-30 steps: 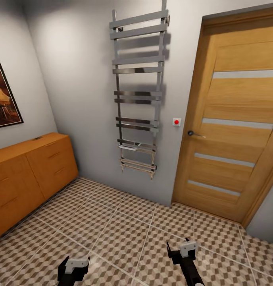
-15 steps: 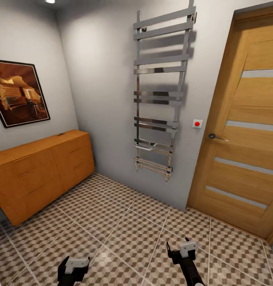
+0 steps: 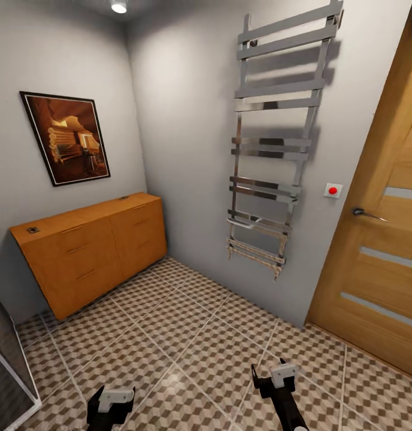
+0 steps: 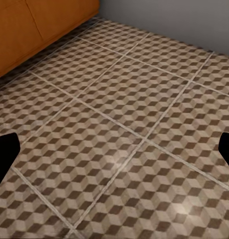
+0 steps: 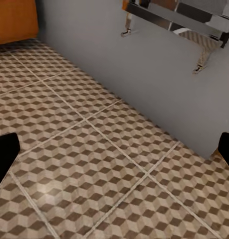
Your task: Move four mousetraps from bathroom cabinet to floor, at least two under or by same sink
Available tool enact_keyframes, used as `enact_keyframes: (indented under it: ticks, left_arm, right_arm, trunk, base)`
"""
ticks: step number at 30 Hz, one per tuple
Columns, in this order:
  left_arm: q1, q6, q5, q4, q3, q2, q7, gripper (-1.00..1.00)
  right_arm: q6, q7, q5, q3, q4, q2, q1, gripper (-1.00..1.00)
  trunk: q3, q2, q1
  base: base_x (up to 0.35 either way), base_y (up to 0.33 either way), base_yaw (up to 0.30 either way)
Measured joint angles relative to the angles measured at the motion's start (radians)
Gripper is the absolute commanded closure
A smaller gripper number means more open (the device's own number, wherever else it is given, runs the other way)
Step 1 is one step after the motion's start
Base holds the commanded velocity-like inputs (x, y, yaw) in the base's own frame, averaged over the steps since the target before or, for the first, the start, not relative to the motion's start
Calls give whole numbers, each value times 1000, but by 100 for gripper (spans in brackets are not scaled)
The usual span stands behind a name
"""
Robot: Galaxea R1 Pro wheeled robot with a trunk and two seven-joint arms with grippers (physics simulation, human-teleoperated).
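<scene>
Two mousetraps were in sight on top of the cabinet; the cabinet (image 3: 95, 251) stood closed by the left wall, well apart from both empty, open hands, left (image 3: 110, 402) and right (image 3: 276, 377). Driving closer, the base might clip its corner.

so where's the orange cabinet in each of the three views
Head view: the cabinet stands at the left against the wall, under the framed picture.
Left wrist view: its lower front is in the upper left corner.
Right wrist view: a bit of its end is in the upper left corner.
Shared landmark: the cube-pattern tiled floor runs up to its base in all three.
</scene>
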Motion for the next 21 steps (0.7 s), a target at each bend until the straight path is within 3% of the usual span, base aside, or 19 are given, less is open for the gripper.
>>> enact_keyframes:
  ticks: [21]
  left_arm:
    - [0,0,0,0,0,0,0,-100]
  right_arm:
    - [0,0,0,0,0,0,0,-100]
  trunk:
    - [0,0,0]
  base:
    - [1,0,284]
